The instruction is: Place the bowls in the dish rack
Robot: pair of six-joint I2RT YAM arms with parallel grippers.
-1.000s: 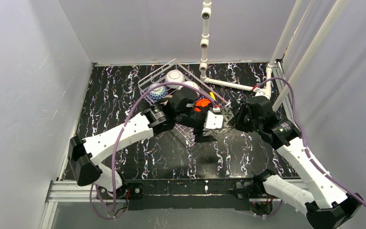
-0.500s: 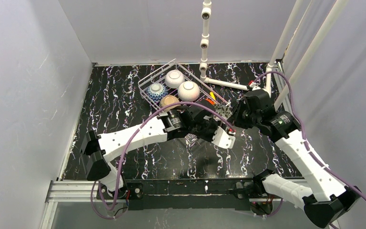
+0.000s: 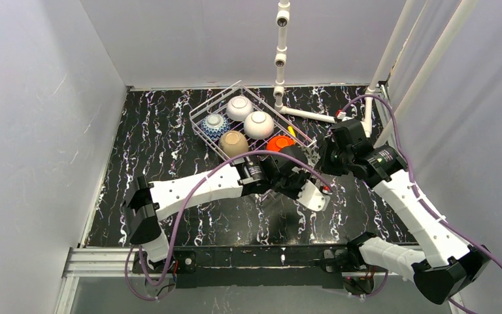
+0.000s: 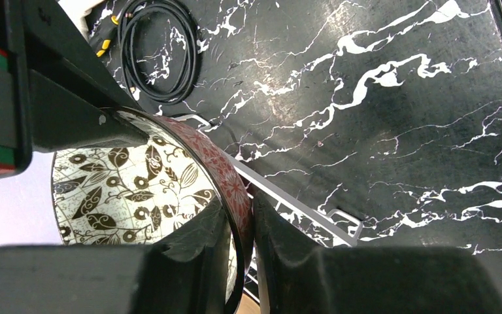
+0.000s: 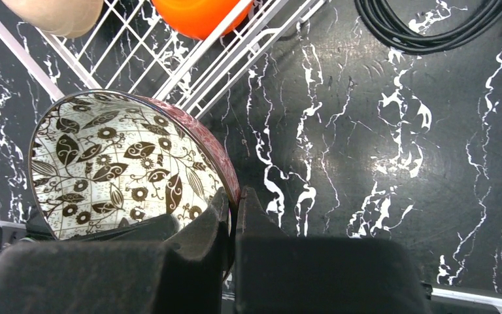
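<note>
One bowl (image 5: 117, 163), red-patterned outside with brown leaves on a white inside, hangs just off the dish rack's (image 3: 199, 114) near right corner. Both grippers grip its rim. My left gripper (image 4: 240, 209) is shut on the wall of the bowl (image 4: 137, 190), one finger inside and one outside. My right gripper (image 5: 233, 199) is shut on another part of the rim. In the rack lie a blue-patterned bowl (image 3: 214, 123), two white bowls (image 3: 239, 106) (image 3: 259, 123), a tan bowl (image 3: 233, 141) and an orange bowl (image 3: 277, 142). From above, both wrists hide most of the held bowl.
A white pipe frame (image 3: 280, 59) rises behind the rack, with one pipe (image 3: 310, 116) lying on the black marbled table. A coiled black cable (image 4: 157, 49) lies at the right near the rack. Grey walls close in the left, back and right sides.
My left gripper came down to the patterned bowl and closed on its rim. The right gripper kept its grip and turned slightly.
</note>
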